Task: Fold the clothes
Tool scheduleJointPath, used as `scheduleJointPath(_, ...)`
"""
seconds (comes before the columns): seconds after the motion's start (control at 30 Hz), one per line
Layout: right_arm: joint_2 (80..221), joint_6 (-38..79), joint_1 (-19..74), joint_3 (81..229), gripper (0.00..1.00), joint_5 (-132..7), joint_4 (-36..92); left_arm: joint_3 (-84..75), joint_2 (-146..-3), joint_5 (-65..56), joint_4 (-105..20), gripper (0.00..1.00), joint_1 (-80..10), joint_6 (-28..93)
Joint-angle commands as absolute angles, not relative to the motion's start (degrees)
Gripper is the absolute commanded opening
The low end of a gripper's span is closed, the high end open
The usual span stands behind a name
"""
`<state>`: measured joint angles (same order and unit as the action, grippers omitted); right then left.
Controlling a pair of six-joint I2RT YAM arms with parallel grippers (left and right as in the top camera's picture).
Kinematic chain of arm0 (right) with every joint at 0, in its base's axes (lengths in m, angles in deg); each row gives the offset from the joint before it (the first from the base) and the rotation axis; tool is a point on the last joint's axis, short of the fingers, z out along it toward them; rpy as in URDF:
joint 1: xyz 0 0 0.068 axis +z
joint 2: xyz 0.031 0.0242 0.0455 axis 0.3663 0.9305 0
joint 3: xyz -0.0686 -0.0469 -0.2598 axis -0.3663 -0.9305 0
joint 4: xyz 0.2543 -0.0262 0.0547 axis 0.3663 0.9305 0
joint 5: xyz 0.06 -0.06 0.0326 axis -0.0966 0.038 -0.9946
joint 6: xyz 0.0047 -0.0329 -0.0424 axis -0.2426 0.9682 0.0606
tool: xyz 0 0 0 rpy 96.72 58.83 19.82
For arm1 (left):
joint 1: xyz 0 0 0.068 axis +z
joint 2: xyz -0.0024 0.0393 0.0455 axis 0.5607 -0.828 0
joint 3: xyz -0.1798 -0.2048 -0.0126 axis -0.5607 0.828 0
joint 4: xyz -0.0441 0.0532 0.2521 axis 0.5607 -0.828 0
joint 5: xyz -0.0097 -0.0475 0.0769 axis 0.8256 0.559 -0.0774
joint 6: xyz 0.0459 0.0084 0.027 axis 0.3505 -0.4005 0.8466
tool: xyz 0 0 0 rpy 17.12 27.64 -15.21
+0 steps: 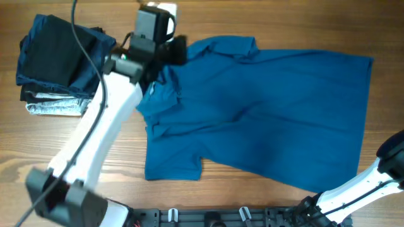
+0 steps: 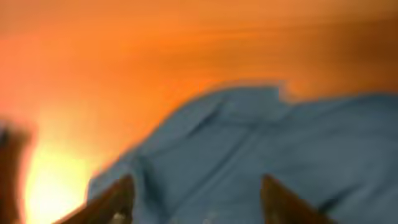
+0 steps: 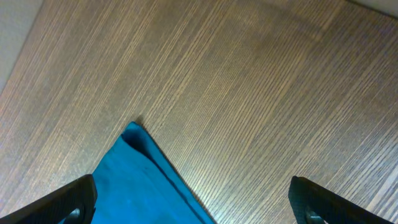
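Observation:
The medium-blue polo shirt (image 1: 265, 120) lies spread on the wooden table, collar at the left and hem at the right. One short sleeve points toward the front edge. My left gripper (image 1: 165, 58) hangs over the collar. In the blurred left wrist view its fingers (image 2: 199, 208) stand half open above the blue fabric (image 2: 261, 149), holding nothing. My right gripper (image 3: 193, 211) is open and empty near the shirt's back right hem corner (image 3: 143, 186). In the overhead view the right arm (image 1: 391, 154) sits at the right edge.
A stack of folded dark navy, black and grey garments (image 1: 57, 60) sits at the back left, beside the left arm. Bare wood (image 3: 249, 93) lies beyond the hem corner. The arm bases (image 1: 208, 217) line the front edge.

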<state>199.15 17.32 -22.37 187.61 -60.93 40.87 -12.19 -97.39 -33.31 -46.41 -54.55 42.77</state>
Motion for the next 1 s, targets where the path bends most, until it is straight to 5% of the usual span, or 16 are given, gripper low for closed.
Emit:
scheduleJointPath(0.0,199.2,17.7,-22.3,188.3,1.00,-61.6,40.7,-13.8,-92.4,-28.5,-33.5,0.28,-63.8,56.2)
scheduleJointPath(0.13,199.2,17.7,-22.3,188.3,1.00,-61.6,40.7,-17.5,-95.9,-27.4,-25.1,0.31,-66.6,59.6)
scheduleJointPath(0.47,199.2,17.7,-22.3,188.3,1.00,-61.6,40.7,-32.5,-125.6,-31.4,-33.2,0.25,-65.8,77.1)
scheduleJointPath(0.5,199.2,17.7,-22.3,188.3,1.00,-61.6,40.7,-32.5,-128.1,-31.5,-33.6,0.69,-65.8,80.6)
scheduleJointPath(0.53,199.2,17.7,-22.3,188.3,1.00,-61.6,40.7,-32.5,-129.5,-31.5,-33.9,0.98,-65.8,82.0)
scheduleJointPath(0.97,199.2,17.7,-22.3,188.3,1.00,-61.6,40.7,-32.5,-137.5,-31.8,-30.1,0.74,-65.2,91.1)
